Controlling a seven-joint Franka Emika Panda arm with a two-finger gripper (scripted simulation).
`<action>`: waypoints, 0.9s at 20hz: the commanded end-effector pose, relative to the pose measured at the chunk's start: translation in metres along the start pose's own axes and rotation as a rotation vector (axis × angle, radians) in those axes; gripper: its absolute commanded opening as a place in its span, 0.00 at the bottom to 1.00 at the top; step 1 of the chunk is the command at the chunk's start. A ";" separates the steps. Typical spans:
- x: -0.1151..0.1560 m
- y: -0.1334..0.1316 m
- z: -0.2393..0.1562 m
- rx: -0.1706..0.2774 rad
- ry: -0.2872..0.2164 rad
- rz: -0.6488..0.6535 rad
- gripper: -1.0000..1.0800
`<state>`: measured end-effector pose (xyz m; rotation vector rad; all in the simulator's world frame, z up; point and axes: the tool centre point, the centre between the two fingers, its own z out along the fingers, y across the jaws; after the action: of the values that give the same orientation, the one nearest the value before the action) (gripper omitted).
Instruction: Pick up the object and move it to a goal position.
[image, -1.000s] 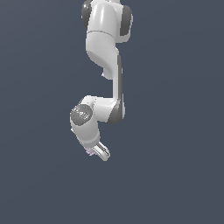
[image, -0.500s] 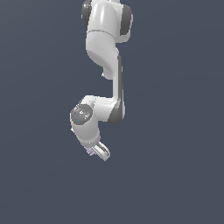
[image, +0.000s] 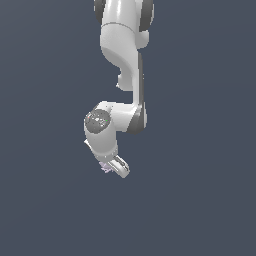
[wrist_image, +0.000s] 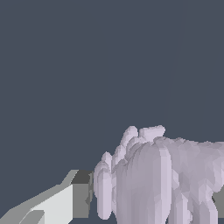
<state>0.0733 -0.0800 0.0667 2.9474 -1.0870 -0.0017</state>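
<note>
The object (image: 105, 166) is a tiny pale lilac-grey jagged lump, showing at the tip of the white arm in the exterior view. My gripper (image: 113, 168) is shut on it, low in the middle of that view. The wrist view shows the object (wrist_image: 162, 175) close up and large, held between the fingers. One grey-white finger (wrist_image: 74, 199) presses against one side of it. Only a sliver of the other finger (wrist_image: 219, 202) shows at the picture's edge. The gripper (wrist_image: 151, 210) is partly hidden behind the lump.
The white arm (image: 122, 60) comes down from the top of the exterior view, bending at an elbow (image: 135, 117). Everything around it is a plain dark blue-grey background, with no goal marker or surface edge to be seen.
The arm's wrist and gripper have risen slightly, carrying the object with them. The grip is unchanged.
</note>
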 end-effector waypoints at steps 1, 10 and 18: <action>-0.009 -0.001 -0.011 0.001 0.000 0.000 0.00; -0.060 -0.004 -0.070 0.002 0.000 -0.001 0.00; -0.104 -0.008 -0.124 0.001 0.000 -0.001 0.00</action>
<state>0.0050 -0.0114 0.1815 2.9492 -1.0859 0.0002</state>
